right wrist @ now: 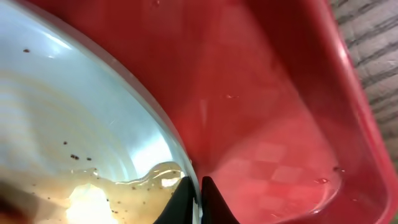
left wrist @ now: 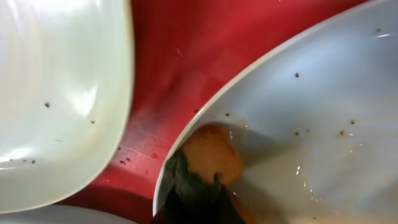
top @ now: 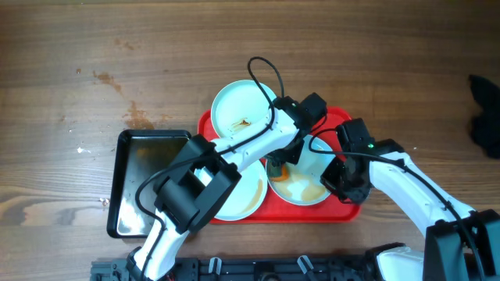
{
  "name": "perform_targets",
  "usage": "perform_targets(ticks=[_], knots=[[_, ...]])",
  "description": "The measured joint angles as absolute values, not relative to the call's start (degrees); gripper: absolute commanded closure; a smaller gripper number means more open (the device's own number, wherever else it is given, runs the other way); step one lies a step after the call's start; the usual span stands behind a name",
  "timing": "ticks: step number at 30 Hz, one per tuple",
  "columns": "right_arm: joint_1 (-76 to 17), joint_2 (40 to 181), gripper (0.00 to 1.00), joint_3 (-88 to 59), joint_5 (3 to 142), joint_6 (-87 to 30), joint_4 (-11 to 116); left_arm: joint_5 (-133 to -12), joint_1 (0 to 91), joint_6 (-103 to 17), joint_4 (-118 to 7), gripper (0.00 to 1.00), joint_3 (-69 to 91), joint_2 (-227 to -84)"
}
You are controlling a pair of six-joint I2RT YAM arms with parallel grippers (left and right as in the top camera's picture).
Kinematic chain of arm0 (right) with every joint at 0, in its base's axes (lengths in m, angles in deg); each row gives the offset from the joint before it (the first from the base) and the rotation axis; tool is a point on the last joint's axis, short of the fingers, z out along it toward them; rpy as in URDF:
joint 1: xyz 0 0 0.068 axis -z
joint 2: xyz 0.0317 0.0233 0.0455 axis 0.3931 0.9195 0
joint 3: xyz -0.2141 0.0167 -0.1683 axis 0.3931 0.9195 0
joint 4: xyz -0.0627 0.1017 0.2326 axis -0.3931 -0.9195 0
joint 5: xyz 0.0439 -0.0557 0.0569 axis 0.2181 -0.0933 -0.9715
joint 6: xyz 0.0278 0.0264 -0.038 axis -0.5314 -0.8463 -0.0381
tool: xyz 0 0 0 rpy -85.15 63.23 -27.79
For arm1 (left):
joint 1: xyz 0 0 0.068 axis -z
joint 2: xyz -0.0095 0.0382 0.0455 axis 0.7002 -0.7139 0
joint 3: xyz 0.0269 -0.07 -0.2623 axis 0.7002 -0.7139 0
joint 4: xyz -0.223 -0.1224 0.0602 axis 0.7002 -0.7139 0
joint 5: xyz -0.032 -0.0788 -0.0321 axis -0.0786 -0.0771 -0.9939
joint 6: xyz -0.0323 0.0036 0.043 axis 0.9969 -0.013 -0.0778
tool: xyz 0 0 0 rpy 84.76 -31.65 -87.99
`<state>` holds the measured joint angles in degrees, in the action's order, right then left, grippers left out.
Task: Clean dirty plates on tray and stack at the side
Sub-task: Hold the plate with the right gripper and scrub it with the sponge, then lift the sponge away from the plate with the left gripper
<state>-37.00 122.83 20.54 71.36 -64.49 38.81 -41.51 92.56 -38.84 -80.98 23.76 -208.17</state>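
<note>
The red tray [top: 344, 117] holds three pale plates: one at the back left [top: 238, 109] with a brown smear, one at the front left [top: 248, 199] partly under my left arm, and one at the right [top: 306, 187] holding brownish liquid. My left gripper [top: 279, 165] reaches down into the right plate [left wrist: 311, 118], shut on an orange and green sponge [left wrist: 208, 158] that presses on the plate's left rim. At that plate's right edge my right gripper [top: 337, 173] is shut on the rim [right wrist: 186, 174], one finger inside and one outside. The brown liquid [right wrist: 112, 193] pools beside the fingers.
A black glossy tray [top: 129, 187] lies left of the red tray, with a narrow gap between them. A dark object [top: 484, 117] sits at the table's far right. Bare wooden table [top: 94, 55] surrounds the trays. The red tray's raised rim [right wrist: 348, 93] runs close to my right gripper.
</note>
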Motion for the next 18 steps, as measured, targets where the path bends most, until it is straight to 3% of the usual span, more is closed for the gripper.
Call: perform_targets(ticks=[18], knots=[[-37.0,122.8,0.96,20.5,71.1,-64.5,38.7,-36.3,94.9,-38.8,-90.5,0.96,40.4,-208.3]])
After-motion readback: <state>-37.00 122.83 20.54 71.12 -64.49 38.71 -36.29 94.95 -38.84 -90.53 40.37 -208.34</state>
